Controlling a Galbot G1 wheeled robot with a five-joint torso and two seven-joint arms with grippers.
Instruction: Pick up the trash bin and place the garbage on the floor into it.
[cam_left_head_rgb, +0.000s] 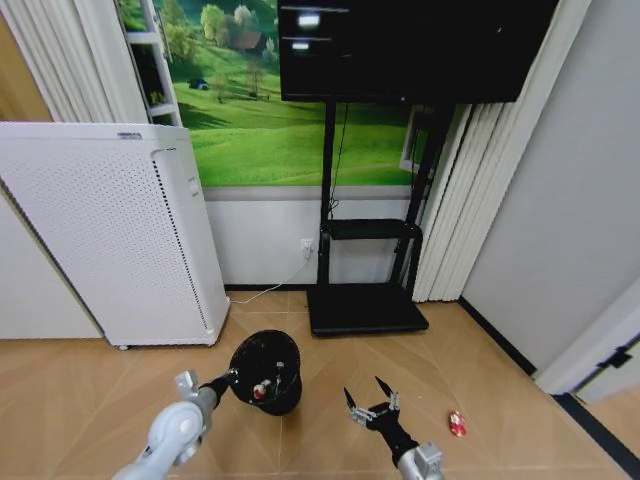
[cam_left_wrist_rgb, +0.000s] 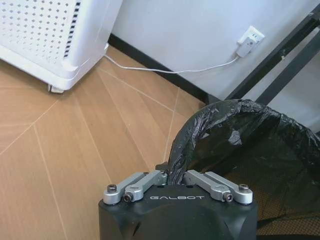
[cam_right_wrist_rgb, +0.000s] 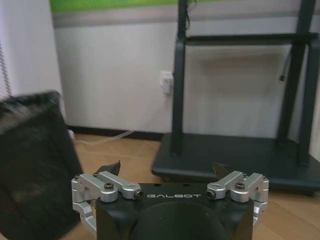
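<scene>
The black round trash bin (cam_left_head_rgb: 266, 371) with its dark liner is on the wooden floor in front of me, and my left gripper (cam_left_head_rgb: 231, 378) holds its near-left rim. In the left wrist view the left gripper (cam_left_wrist_rgb: 173, 173) is shut on the lined rim of the bin (cam_left_wrist_rgb: 250, 145). A small red-and-white piece (cam_left_head_rgb: 262, 390) lies inside the bin. One red-and-white piece of garbage (cam_left_head_rgb: 457, 424) lies on the floor to the right. My right gripper (cam_left_head_rgb: 372, 404) hangs open and empty between the bin and that piece. From the right wrist the open right gripper (cam_right_wrist_rgb: 167, 169) has the bin (cam_right_wrist_rgb: 30, 165) beside it.
A tall white perforated air purifier (cam_left_head_rgb: 110, 230) stands at the back left, its cord (cam_left_wrist_rgb: 165, 70) running to a wall outlet (cam_left_wrist_rgb: 248, 41). A black TV stand base (cam_left_head_rgb: 365, 308) sits behind the bin. A grey wall and skirting (cam_left_head_rgb: 560, 300) close off the right.
</scene>
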